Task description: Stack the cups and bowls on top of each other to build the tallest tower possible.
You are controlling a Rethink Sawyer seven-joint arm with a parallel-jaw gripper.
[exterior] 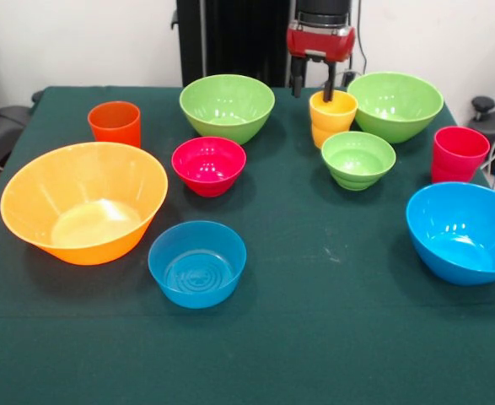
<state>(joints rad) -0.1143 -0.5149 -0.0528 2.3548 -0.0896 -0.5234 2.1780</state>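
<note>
My gripper [313, 87] hangs open at the back of the table. Its fingers straddle the left rim of the upper yellow cup [332, 120], one inside and one outside. The orange cup [114, 125] is at the back left and the red cup [459, 156] at the right. Two big green bowls [227, 108] [395, 106] flank the yellow cups. In front stand the small red bowl [208, 166] and the small green bowl [357, 160]. Nearer are the wide orange bowl [84, 202], the small blue bowl [197, 264] and the big blue bowl [464, 233]. Each piece stands upright; the two yellow cups make a small tower.
A dark green cloth [331, 321] covers the table. The big blue bowl reaches past the picture's right edge. A black chair [2, 126] stands off the left side and dark equipment [487, 114] off the right.
</note>
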